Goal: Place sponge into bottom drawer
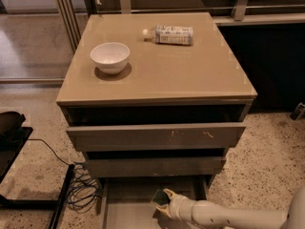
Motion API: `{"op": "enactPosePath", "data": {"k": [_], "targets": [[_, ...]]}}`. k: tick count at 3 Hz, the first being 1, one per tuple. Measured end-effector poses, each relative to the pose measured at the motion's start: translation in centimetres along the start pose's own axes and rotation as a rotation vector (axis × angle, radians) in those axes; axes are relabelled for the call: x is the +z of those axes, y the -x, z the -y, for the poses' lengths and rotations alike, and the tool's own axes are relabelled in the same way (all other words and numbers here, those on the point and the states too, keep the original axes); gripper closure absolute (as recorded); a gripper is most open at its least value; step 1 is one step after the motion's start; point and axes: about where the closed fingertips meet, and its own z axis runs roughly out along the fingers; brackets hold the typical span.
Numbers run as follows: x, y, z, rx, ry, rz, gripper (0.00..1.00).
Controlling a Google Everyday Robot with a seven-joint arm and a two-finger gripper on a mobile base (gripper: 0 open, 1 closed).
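My gripper (164, 202) is low in frame, over the open bottom drawer (125, 213), close under the front of the middle drawer (155, 167). Its fingers are clamped on the sponge (159, 197), one above and one below, with the dark green side showing between them. The sponge sits within the drawer's outline, toward the right half. I can't tell if it touches the drawer floor. The arm (224, 216), white, comes in from the lower right and crosses the drawer's right wall.

The top drawer (157, 136) is pulled out a little, with scratch marks on its front. The middle drawer is out slightly less. On the cabinet (190, 75) top, a white bowl (110, 57) stands upright at left. A bottle (169, 34) lies on its side toward the back, well apart from the bowl. Cables (82, 194) are bunched on the speckled ground just left of the bottom drawer.
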Motion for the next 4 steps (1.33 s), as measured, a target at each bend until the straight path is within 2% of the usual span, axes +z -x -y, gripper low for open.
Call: {"op": "enactPosePath", "data": {"k": [1, 2, 3, 4], "targets": [[3.3, -3.6, -0.6, 0.029, 0.008, -0.037, 1.0], [5.5, -6.8, -1.5, 0.047, 0.044, -0.057, 1.0], [6.6, -9.2, -1.7, 0.083, 0.075, -0.044, 1.0], [6.8, -10.9, -1.4, 0.116, 0.079, -0.027, 1.0]]}}
